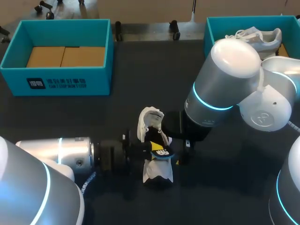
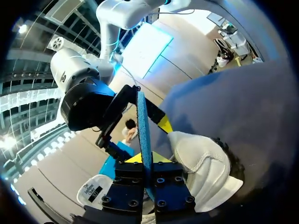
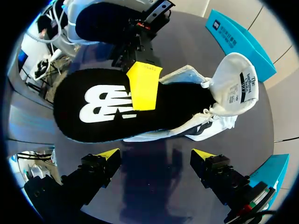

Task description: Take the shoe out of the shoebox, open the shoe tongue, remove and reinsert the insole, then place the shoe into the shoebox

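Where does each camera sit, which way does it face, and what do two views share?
Head view: above and behind the robot, looking down on the table; the left arm enters from the left, the right arm from the right.
Left wrist view: on the left wrist, looking along the left gripper, shut on the insole edge-on; the right arm beyond.
Right wrist view: on the right wrist, looking past the open right gripper at the insole's black face.
Shared: both wrist views show the insole and the white shoe.

Silver-grey arms point(image 1: 220, 79), cyan light rings point(image 1: 209, 105), black tools point(image 3: 156, 156), yellow fingertips point(image 3: 107, 154)
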`<state>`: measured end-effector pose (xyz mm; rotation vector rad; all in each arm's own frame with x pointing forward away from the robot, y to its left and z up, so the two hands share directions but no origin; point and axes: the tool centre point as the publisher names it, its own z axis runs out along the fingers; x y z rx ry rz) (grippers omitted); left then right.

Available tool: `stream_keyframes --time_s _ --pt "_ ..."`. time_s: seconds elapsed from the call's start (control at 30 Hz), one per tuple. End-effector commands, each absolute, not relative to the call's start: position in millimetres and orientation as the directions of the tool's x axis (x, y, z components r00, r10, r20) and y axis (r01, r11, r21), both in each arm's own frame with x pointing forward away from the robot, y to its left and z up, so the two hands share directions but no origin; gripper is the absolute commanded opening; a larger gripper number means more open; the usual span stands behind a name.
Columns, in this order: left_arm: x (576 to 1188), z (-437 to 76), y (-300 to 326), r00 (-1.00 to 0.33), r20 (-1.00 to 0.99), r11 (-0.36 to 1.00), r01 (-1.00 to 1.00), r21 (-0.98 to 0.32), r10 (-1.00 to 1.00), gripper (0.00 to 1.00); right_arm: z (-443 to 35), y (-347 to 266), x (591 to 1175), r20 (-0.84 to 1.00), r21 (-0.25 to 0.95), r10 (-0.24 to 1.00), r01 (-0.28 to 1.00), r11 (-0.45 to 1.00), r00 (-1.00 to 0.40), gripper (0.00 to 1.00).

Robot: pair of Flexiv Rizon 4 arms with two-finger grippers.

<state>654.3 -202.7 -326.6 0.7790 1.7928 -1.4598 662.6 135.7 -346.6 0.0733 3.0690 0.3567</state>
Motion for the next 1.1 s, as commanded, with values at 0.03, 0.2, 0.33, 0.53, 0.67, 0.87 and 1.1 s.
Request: stream_keyframes --time_s 0.03,0.2,0.33,0.53,0.67,0.87,1.1 --pt "661.9 -335.4 -209.9 -0.573 -0.819 0.211 0.804 -0.556 0.021 0.00 -347.6 135.9 661.5 -0.048 0.231 0.054 0.042 0.972 -0.997 1.00" --pt "671.1 -339.9 -207.1 -0.576 -0.818 0.238 0.797 -0.555 0.019 0.00 -347.6 135.9 661.5 -0.048 0.231 0.054 0.042 0.972 -0.997 1.00" --pt "678.7 -343.0 -205.4 -0.579 -0.815 0.265 0.789 -0.553 0.023 0.00 -347.6 135.9 661.5 -0.048 0.231 0.054 0.042 0.972 -0.997 1.00" --pt "678.3 -341.7 -200.6 -0.606 -0.795 0.259 0.771 -0.582 0.018 0.00 -347.6 135.9 661.5 -0.048 0.231 0.054 0.042 0.972 -0.997 1.00" --pt "672.1 -337.1 -196.8 -0.618 -0.786 0.235 0.766 -0.598 0.015 0.37 -347.6 135.9 661.5 -0.048 0.231 0.054 0.042 0.972 -0.997 1.00" --pt "660.8 -329.8 -192.9 -0.630 -0.776 0.195 0.764 -0.615 0.021 0.38 -347.6 135.9 661.5 -0.048 0.231 0.054 0.042 0.972 -0.997 1.00" --pt "651.5 -322.8 -193.9 -0.625 -0.780 0.164 0.772 -0.614 0.028 0.31 -347.6 135.9 661.5 -0.048 0.231 0.054 0.042 0.972 -0.997 1.00"
